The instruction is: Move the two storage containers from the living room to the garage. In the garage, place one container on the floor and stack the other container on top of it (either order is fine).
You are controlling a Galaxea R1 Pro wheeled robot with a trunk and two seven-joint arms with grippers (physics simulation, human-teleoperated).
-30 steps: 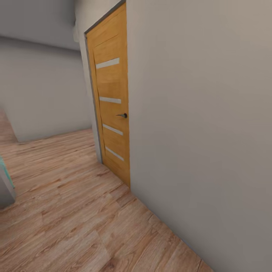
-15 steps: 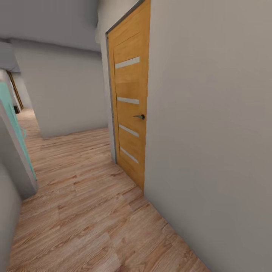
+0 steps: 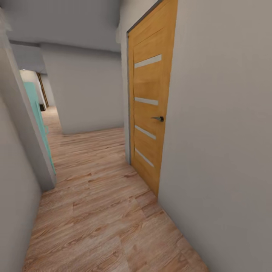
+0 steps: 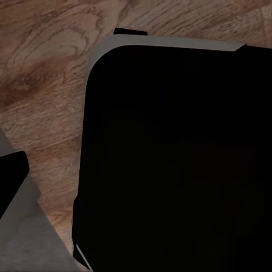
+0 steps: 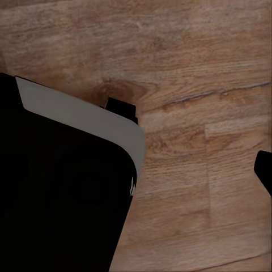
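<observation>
Each wrist camera is looking down past a black, round-cornered body panel with a pale grey rim (image 4: 170, 158) (image 5: 62, 187) onto a light wood-plank floor (image 4: 45, 73) (image 5: 192, 68). A small black shape is poking in at one edge of each of these views, in the left wrist view (image 4: 11, 175) and in the right wrist view (image 5: 264, 170); whether these are fingers is not clear, so I cannot tell if either end effector is spread or pressed together.

The head camera is facing down a narrow hallway. The same wood-plank floor (image 3: 98, 211) is running ahead between plain white walls. On the right wall (image 3: 226, 132) a closed orange-brown wooden door (image 3: 151, 113) with four pale horizontal strips is sitting in a grey frame, carrying a small dark lever handle (image 3: 158, 118). On the left, a white wall edge (image 3: 22, 124) is standing in front of a turquoise panel (image 3: 36, 109). Farther on, a white block of wall (image 3: 88, 90) is closing off the corridor, with a passage opening to its left.

As for the red-orange storage containers, the robot is standing in this hallway, on wooden planks rather than grey concrete, with neither bin among the things around it.
</observation>
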